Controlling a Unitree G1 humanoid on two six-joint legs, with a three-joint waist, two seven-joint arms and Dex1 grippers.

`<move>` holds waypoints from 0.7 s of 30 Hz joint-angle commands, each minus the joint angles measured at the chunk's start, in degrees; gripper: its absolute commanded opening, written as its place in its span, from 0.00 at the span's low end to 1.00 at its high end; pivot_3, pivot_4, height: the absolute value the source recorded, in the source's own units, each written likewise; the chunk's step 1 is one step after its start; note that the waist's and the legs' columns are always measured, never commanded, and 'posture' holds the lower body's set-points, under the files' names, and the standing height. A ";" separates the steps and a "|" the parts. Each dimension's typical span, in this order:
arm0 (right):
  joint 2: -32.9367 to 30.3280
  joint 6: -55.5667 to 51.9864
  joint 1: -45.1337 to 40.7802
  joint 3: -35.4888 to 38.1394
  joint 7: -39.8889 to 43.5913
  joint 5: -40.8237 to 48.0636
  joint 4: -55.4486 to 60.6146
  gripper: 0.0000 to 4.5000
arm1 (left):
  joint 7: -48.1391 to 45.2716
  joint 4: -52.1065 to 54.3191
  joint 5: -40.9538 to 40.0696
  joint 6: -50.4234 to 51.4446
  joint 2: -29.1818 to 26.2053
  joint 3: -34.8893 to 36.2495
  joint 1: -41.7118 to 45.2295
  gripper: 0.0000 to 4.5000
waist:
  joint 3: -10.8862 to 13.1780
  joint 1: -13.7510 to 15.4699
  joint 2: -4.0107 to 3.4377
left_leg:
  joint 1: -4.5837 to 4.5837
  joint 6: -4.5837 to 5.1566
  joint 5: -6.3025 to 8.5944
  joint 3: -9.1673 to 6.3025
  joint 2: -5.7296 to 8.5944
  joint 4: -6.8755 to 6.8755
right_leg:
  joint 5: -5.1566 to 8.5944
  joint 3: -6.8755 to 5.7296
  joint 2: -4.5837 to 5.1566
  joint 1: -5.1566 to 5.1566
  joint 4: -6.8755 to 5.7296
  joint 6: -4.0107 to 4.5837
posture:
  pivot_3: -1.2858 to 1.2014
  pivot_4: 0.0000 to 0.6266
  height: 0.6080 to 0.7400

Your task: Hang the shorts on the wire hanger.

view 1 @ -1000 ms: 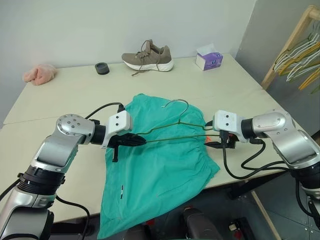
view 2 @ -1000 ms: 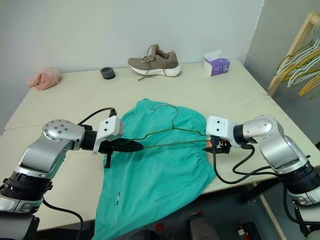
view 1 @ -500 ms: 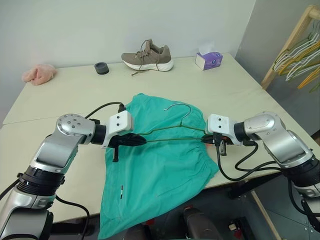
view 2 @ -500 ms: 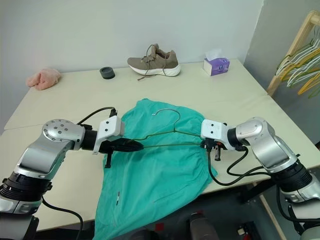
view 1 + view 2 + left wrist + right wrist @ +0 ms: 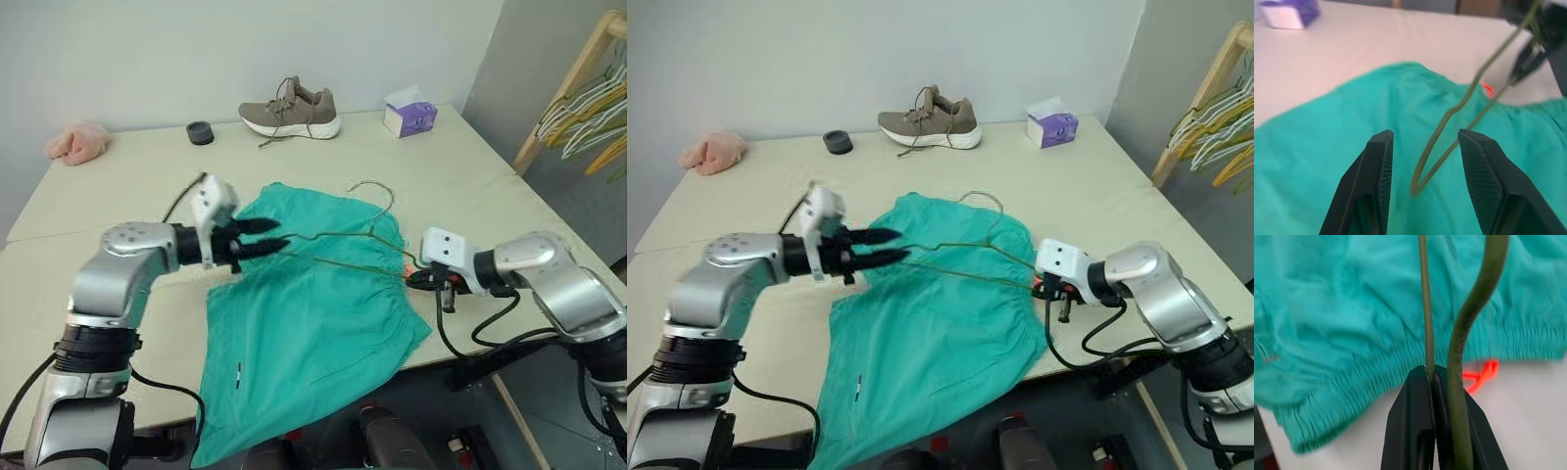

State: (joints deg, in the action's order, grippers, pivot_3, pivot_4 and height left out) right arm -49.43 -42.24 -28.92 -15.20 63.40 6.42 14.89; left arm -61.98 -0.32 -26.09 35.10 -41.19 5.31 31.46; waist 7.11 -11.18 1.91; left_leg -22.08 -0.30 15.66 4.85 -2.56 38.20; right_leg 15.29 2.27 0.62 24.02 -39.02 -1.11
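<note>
I see one pale surface (image 5: 118, 186); its near edge cuts off the lower legs of the single teal-green shorts (image 5: 313, 323), which drape over it, gathered waistband toward my right arm with a small orange tag (image 5: 1480, 377). One thin olive wire hanger (image 5: 358, 235) lies across the shorts, hook pointing away. My right gripper (image 5: 1432, 382) is pinched tight on its wire end. My left gripper (image 5: 1422, 147) stands apart, the hanger's other corner between its fingers, untouched. One shoe (image 5: 290, 110) sits far back.
</note>
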 commanded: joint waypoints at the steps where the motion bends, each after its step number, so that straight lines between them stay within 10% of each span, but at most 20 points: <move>1: -2.85 -2.80 3.93 7.29 -1.79 2.49 3.15 0.00 | -0.95 -0.95 -3.82 3.70 -1.54 3.10 -0.15 0.49 | 0.00 0.01 0.00 | 0.00 0.00 0.00 0.00 0.00 -0.01 | 0.00 0.00 0.00 0.00 0.00 0.00 | 0.43 0.17 1.00; 14: -7.87 -15.40 35.31 34.09 -5.24 10.21 11.23 0.00 | -7.93 1.06 1.51 -2.01 -4.08 -8.20 -10.94 0.49 | 0.04 0.01 0.09 | 0.07 -0.02 0.00 0.03 0.02 -0.05 | 0.12 -0.02 0.17 -0.05 0.02 -0.20 | 0.40 0.19 1.00; 21: -6.47 -16.58 41.69 35.40 -8.36 11.76 13.31 0.00 | -9.79 -0.21 2.92 -4.01 -3.60 -11.36 -9.87 0.49 | 0.05 -1.52 0.10 | 0.32 -0.01 0.01 0.02 0.04 -0.10 | 0.15 -0.01 -0.04 -0.31 0.07 -0.22 | 0.39 0.20 1.00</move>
State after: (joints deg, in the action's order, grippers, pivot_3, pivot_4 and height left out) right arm -55.72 -58.76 12.75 18.96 55.96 17.14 26.47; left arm -70.97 -0.83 -23.48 32.13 -44.76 -6.41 20.41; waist 7.15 -12.70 2.02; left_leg -21.77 -0.31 15.67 4.87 -2.52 38.08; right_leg 15.44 2.26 0.56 23.72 -38.94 -1.33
